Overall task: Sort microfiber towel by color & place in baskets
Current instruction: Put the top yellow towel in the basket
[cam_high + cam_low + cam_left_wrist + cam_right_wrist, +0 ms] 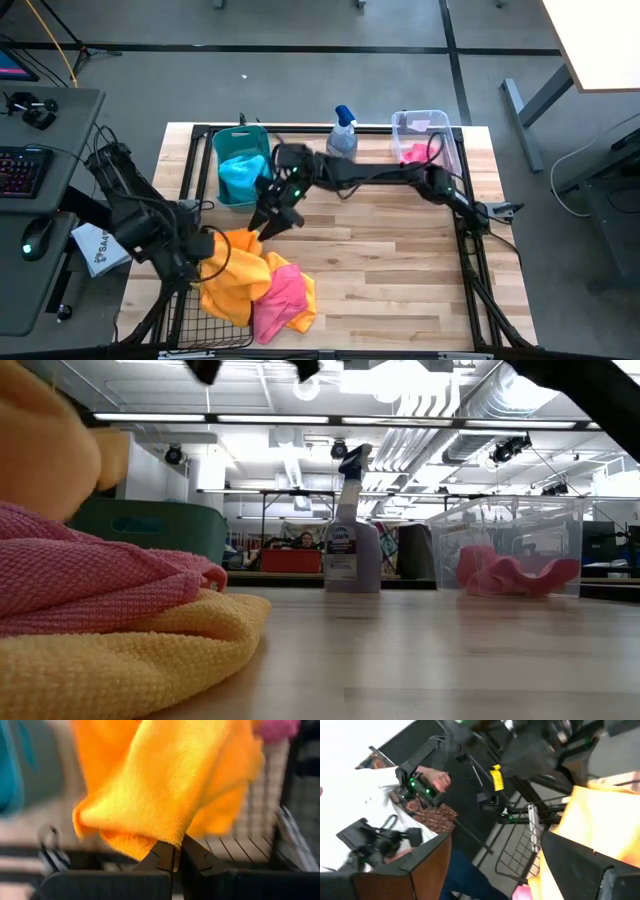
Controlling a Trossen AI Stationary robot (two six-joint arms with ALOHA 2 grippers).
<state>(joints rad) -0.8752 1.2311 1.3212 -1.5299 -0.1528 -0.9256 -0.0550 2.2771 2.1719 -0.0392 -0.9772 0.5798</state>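
Along the near left edge of the table (400, 270), the left gripper (207, 250) has its jaws closed on an orange-yellow towel (235, 275), pinching a fold of it right at the wire-mesh basket (195, 325) that sits at that corner. A pink towel (282, 298) lies just beside the orange one, touching it, part of it under the orange cloth. Above the middle of the table the right gripper (272, 215) hangs with its jaws wide open and nothing in them, close to the heap. Farther back, the teal tub (240, 165) holds a blue towel (242, 178), the spray bottle (343, 133) stands upright at the far edge, and the clear bin (425, 135) to its right holds another pink cloth (412, 153). Bare wood runs across the near right half, giving open room there. A black frame borders the tabletop.
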